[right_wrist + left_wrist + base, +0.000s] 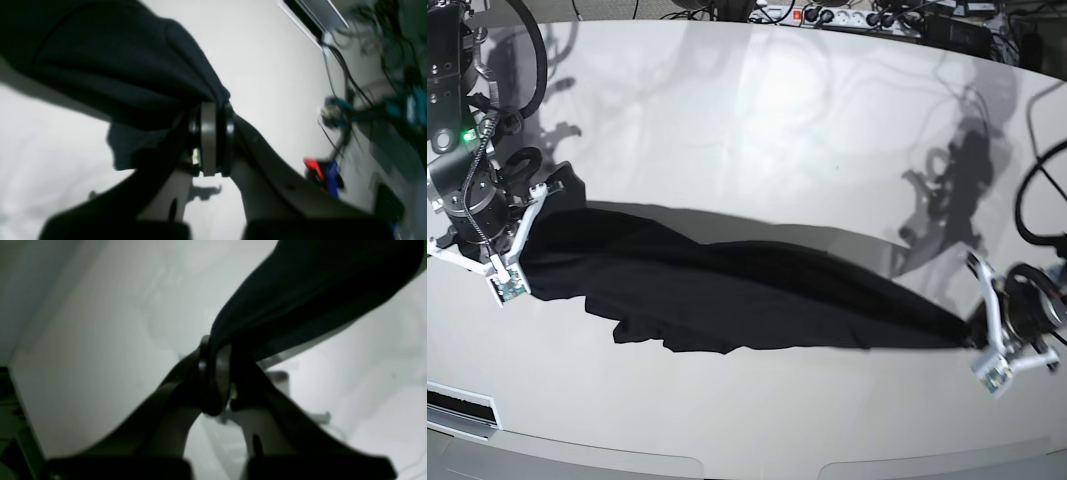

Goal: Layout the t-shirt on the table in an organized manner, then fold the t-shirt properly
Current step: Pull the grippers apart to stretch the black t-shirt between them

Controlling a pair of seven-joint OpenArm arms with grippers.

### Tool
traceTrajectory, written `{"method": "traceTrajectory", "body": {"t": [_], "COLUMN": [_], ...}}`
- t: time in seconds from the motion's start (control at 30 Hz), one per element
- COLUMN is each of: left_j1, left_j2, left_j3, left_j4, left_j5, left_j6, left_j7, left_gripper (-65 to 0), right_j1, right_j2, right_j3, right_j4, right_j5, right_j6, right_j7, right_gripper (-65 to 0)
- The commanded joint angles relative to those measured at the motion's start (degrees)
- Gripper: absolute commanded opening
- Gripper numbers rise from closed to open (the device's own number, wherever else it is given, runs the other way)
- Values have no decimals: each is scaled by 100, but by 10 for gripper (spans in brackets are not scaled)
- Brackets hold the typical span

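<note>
While the table point(757, 110) is mostly bare, the t-shirt point(727, 285) stretches left to right across its near half — rumpled and bunched, neither spread flat nor folded. Each end is pinched in closed jaws — right gripper point(213, 140) at scene-left, left gripper point(217, 373) at scene-right.

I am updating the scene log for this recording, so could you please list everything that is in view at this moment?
t-shirt: one, black, stretched across the table between both grippers, middle sagging onto the surface.
table: one, glossy white, fills the base view.
power strip and cables: several, white and dark, behind the table's far edge.
red and blue item: one, blurred, off the table's side in the right wrist view.
right gripper: shut on the t-shirt.
left gripper: shut on the t-shirt.
</note>
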Motion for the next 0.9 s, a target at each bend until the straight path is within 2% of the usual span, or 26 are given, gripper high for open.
{"method": "traceTrajectory", "body": {"t": [0.0,0.07,0.2,0.27,0.33,0.37,0.43,0.5,0.7,0.73,0.83,0.87], "left_j1": [-247,-321,-111,83,214,254,310,341,348,348,350,350], "left_j2": [-184,-356,-577,-691,-800,-839,-883,-874,-874,-874,-874,-874], "left_j3": [-57,-57,-7,122,334,444,592,627,627,627,627,627], "left_j4": [92,92,90,87,87,87,87,87,87,87,87,87], "left_j5": [-149,-529,-1593,-1882,-1884,-1849,-1711,-1552,-1349,-1283,-1180,-1130], "left_j6": [13,-59,-1001,-1098,-1098,-1098,-1098,-1098,-1098,-1098,-1098,-1078], "left_j7": [-120,-101,306,435,459,457,457,455,229,195,177,175], "left_gripper": [-650,-650,-650,-650,-650,-650,-650,-650,-650,-650,-650,-650], "right_j1": [66,57,-42,-83,-94,-94,-96,-96,-96,-101,-96,-94], "right_j2": [122,179,326,450,629,739,925,1047,1060,1058,1058,1058], "right_j3": [37,37,37,33,33,33,33,33,33,33,33,33], "right_j4": [107,107,107,107,107,107,107,107,-234,-317,-455,-455], "right_j5": [138,640,1921,2568,3257,3637,4380,4789,4800,4800,4769,4688], "right_j6": [133,660,1838,2330,2710,2825,2825,2825,2825,2825,2825,2825], "right_j7": [72,11,-319,-579,-894,-1088,-1513,-1735,-1665,-1665,-1663,-1646], "right_gripper": [-650,-650,-650,-650,-650,-650,-650,-650,-650,-609,-315,-248]}}
